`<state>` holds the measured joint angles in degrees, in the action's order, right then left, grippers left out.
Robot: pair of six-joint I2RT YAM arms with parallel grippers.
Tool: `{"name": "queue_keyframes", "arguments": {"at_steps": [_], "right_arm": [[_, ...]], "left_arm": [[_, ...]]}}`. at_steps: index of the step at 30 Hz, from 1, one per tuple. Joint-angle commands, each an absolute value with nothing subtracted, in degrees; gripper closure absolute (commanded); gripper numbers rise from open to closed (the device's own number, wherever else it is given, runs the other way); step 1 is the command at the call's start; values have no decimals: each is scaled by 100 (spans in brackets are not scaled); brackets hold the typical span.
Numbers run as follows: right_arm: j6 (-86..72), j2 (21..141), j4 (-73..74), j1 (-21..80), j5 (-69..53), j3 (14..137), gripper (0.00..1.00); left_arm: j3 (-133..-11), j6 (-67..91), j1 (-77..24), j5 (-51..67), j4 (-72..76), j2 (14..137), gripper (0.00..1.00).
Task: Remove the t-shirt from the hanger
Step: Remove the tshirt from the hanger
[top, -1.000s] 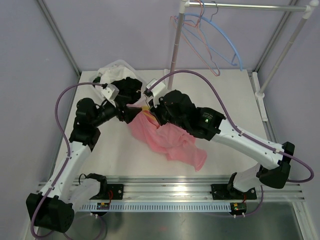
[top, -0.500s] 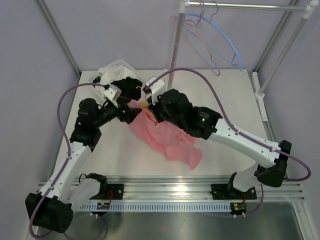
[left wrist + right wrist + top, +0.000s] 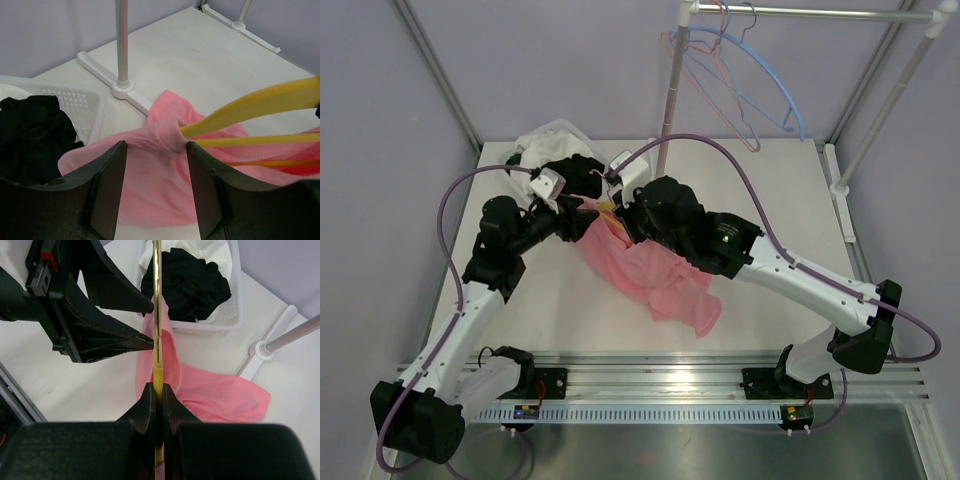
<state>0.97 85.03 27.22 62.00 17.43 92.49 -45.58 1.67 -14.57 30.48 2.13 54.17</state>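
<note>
With the hanger (image 3: 157, 300) clamped tight in the right gripper (image 3: 156, 390) and the shirt (image 3: 660, 285) hung on it and trailed onto the table (image 3: 550, 320), the left gripper (image 3: 156, 150) is drawn in from wide to halfway around the collar (image 3: 170, 137), nothing yet pinched, so a grasp is judged near.

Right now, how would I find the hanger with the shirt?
On the white table, find the pink t-shirt in the middle. The hanger sticks out of it, pinched by the right gripper. It's yellow; the empty hangers on the rail are blue and pink.
</note>
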Motion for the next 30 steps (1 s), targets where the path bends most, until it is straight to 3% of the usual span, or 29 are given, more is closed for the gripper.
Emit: {"name": "queue_keyframes", "arguments": {"at_steps": [1, 4, 13, 21, 24, 25, 30], "right_arm": [[35, 8534, 2382, 6249, 1574, 9633, 100], [35, 8631, 2452, 6249, 1547, 9721, 100], [35, 8780, 2470, 6249, 1573, 9844, 100], [35, 8903, 2549, 6258, 1415, 9931, 100], [35, 8965, 2610, 6293, 1424, 10028, 100], [35, 8974, 2602, 6302, 1415, 10028, 100], [35, 8930, 2628, 6319, 1380, 10020, 100]], "left_arm": [[-4781, 105, -1477, 2725, 246, 5502, 46], [-4799, 132, -1485, 2742, 229, 5554, 45], [-4772, 114, -1485, 3208, 255, 5484, 29], [-4887, 176, -1477, 3094, 211, 5818, 29], [-4939, 167, -1477, 3076, 167, 5897, 47], [-4966, 158, -1477, 3041, 167, 5915, 58], [-4975, 132, -1477, 2988, 149, 5933, 79]]}}
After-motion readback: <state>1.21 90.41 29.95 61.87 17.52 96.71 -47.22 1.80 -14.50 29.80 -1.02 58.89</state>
